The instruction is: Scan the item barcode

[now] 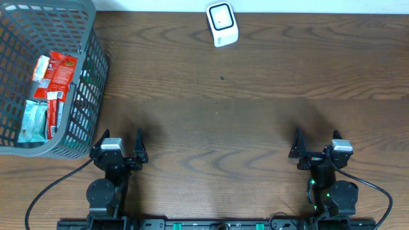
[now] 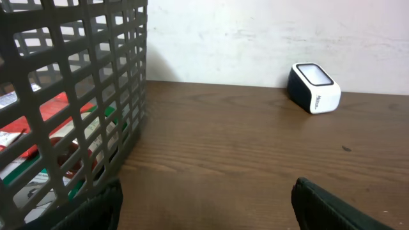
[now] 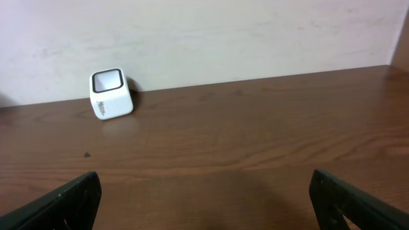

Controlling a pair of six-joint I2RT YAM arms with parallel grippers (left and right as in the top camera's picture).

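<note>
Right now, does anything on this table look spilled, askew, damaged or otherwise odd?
Nothing stands out. The snack packets lie inside the grey mesh basket, none spilled onto the wooden table. The white barcode scanner sits intact near the far edge, only turned slightly off square. The left gripper and right gripper rest open and empty.

Barcode scanner (image 1: 222, 23): small white block with a white, dark-rimmed window on top, sitting on its base at the far edge of the table (image 1: 255, 128), well apart from the packets.

Red packets (image 1: 59, 73): lying jumbled and overlapping inside the grey mesh basket (image 1: 89, 96) at the left.

Teal-and-white packet (image 1: 33, 120): lying just beside them, nearer the basket's front wall.
</note>
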